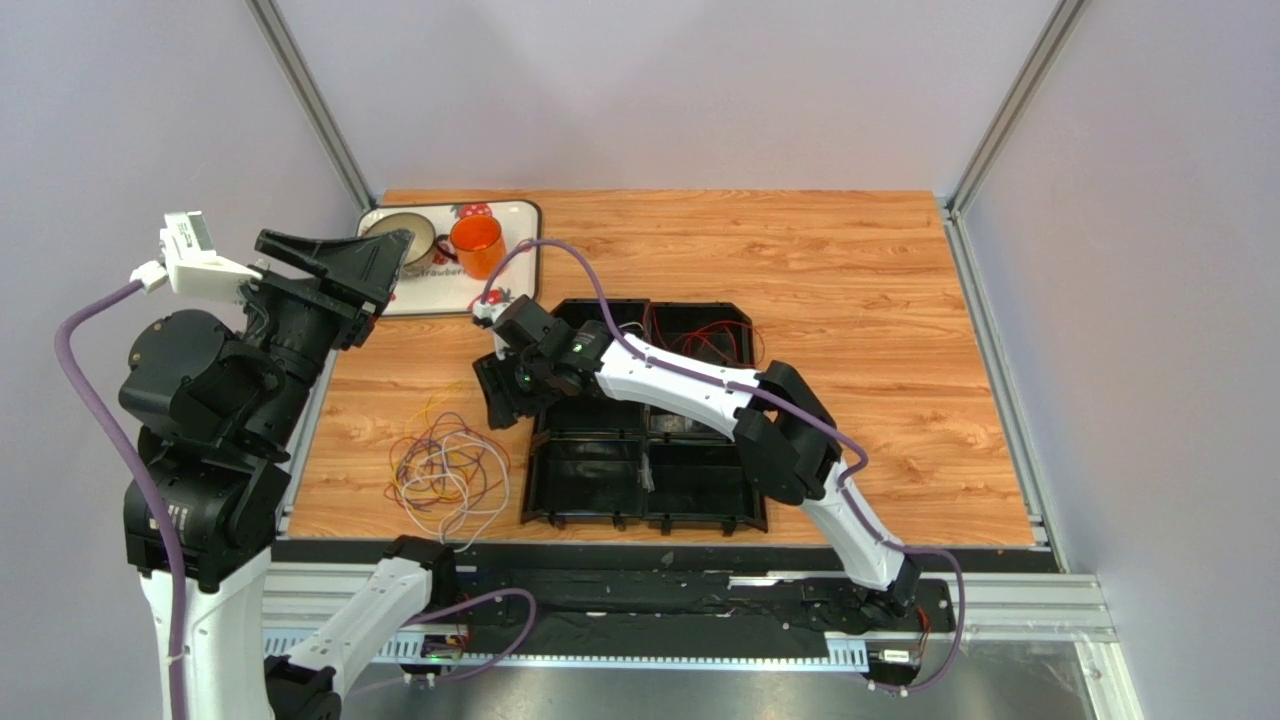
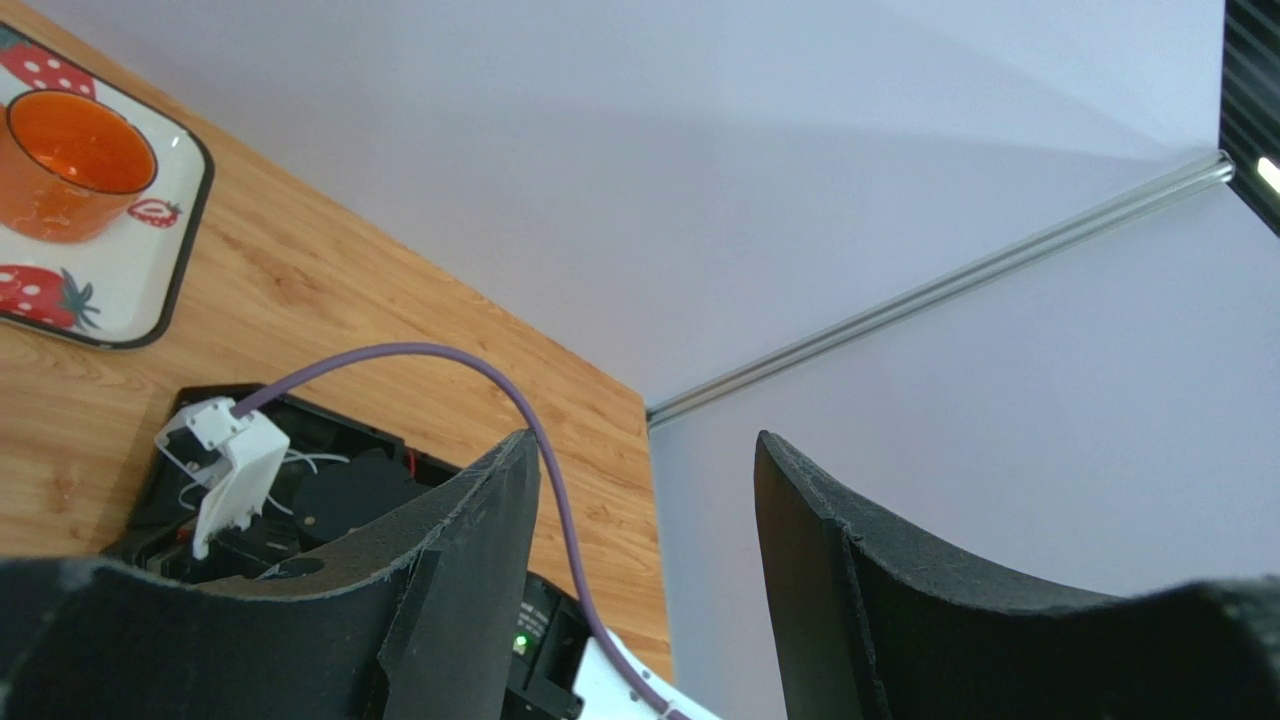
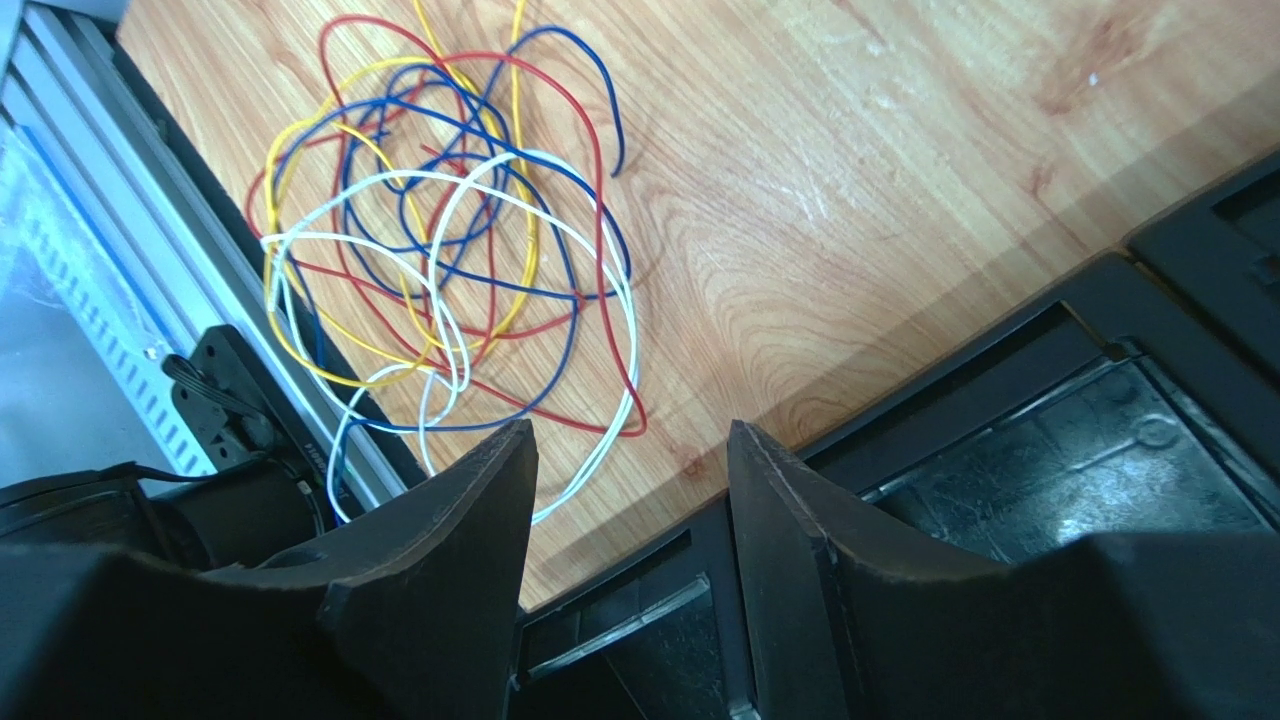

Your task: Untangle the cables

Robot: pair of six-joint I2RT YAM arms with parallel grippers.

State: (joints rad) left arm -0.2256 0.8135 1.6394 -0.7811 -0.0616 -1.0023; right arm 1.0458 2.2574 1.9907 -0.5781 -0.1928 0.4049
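The cables [image 1: 445, 473] lie in a loose tangle of thin white, red, yellow and blue loops on the wood near the table's front left. They fill the upper left of the right wrist view [image 3: 451, 240]. My right gripper [image 1: 496, 393] is open and empty, hovering over the left edge of the black tray, just right of the tangle; in its own view [image 3: 631, 438] nothing sits between the fingers. My left gripper [image 1: 394, 255] is open and empty, raised high at the left, away from the cables; its own view [image 2: 646, 450] faces the far wall.
A black four-compartment tray [image 1: 601, 477] sits mid-table, with a few thin wires in its far compartments. A strawberry-print tray [image 1: 436, 293] at the back left holds an orange cup [image 1: 478, 245] and a metal cup [image 1: 398, 237]. Walls close in both sides.
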